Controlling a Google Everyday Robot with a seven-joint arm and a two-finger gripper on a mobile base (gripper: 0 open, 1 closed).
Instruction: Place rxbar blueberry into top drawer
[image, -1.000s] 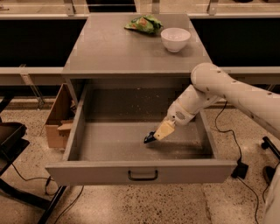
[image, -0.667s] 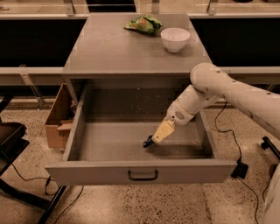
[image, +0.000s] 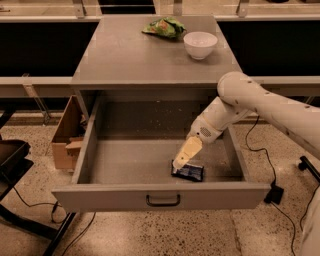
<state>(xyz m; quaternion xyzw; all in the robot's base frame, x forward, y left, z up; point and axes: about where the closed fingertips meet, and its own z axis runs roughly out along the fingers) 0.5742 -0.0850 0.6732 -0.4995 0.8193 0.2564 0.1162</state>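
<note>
The top drawer (image: 125, 160) of the grey cabinet stands pulled wide open, with a black bar handle (image: 163, 201) on its front panel. The rxbar blueberry (image: 188, 172), a dark glossy wrapper, lies flat on the drawer floor near the front right. My gripper (image: 181, 161) reaches down into the drawer from the right. Its pale yellow fingers (image: 186, 152) hang just above the bar's left end and look open, apart from the bar.
A white bowl (image: 200, 44) and a green chip bag (image: 163, 27) sit at the back of the cabinet top (image: 130, 57). A cardboard box (image: 66, 137) stands on the floor left of the drawer. Cables (image: 260, 150) run on the floor at right.
The bar, earlier held at the fingertips, now lies flat on the drawer floor. The gripper has let it go and lifted slightly.
</note>
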